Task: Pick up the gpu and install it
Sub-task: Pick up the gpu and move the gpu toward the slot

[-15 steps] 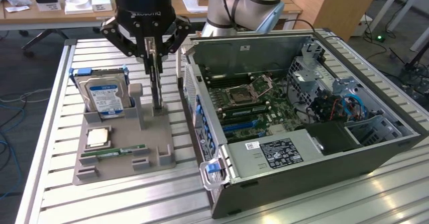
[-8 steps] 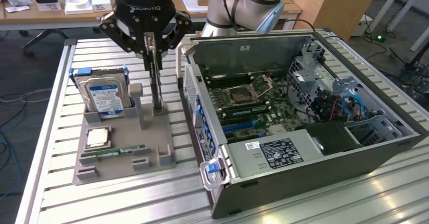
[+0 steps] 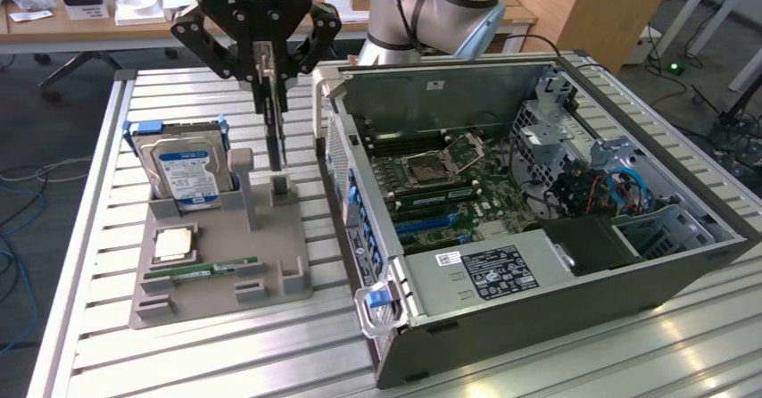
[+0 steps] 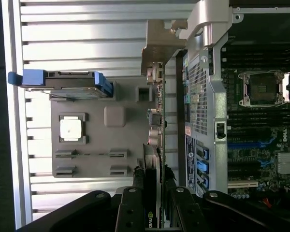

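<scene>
Exterior view: our tool (image 3: 273, 77) holds the gpu (image 3: 275, 130) upright just above the grey holder (image 3: 214, 302); we judge the pick-up in hand, needing clearance from the computer case (image 3: 512, 327).

- "ROBOTIQ" runs in white capitals across the body of the black robot gripper (image 3: 274, 75).
- "DELL" stands in white on the green motherboard (image 4: 257, 145).
- A small pale logo marks the thin black-faced gpu card (image 4: 150, 218), its lettering reading "NVIDIA".
- The print on the blue-white hard-drive label (image 3: 188, 171) is too small to read.

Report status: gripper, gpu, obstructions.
Gripper shut on gpu, held upright over grey parts tray, beside open computer case. Its rear panel stands between gpu and motherboard.
</scene>
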Action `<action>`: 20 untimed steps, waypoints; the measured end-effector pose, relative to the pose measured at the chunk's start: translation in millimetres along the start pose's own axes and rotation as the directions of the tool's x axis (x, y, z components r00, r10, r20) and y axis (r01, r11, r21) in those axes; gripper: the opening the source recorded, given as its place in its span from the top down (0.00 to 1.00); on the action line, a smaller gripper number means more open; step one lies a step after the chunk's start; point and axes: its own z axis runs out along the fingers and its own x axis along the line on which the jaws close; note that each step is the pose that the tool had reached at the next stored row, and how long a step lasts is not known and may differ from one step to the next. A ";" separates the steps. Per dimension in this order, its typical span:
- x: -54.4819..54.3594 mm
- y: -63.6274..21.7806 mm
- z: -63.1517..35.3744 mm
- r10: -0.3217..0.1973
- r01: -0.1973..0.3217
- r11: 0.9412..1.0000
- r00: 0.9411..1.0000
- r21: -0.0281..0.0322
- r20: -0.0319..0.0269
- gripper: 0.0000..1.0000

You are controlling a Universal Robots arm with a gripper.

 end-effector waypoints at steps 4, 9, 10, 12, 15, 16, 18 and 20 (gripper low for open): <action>0.0 0.1 -2.4 0.000 0.000 1.000 1.000 0.000 0.000 0.74; -0.1 0.1 -2.6 0.000 0.000 1.000 1.000 0.000 0.000 0.74; 0.0 0.1 -2.9 0.000 0.000 1.000 1.000 0.000 0.000 0.74; -0.1 0.2 -5.4 0.000 0.000 1.000 1.000 0.000 0.000 0.74; -0.2 0.4 -9.6 0.000 0.000 1.000 1.000 0.000 0.000 0.74; -0.2 0.4 -9.6 0.000 0.000 1.000 1.000 0.000 0.000 0.74; -0.2 0.4 -9.7 0.000 0.000 1.000 1.000 0.000 0.000 0.74; -0.2 0.4 -9.7 0.000 0.000 1.000 1.000 0.000 0.000 0.74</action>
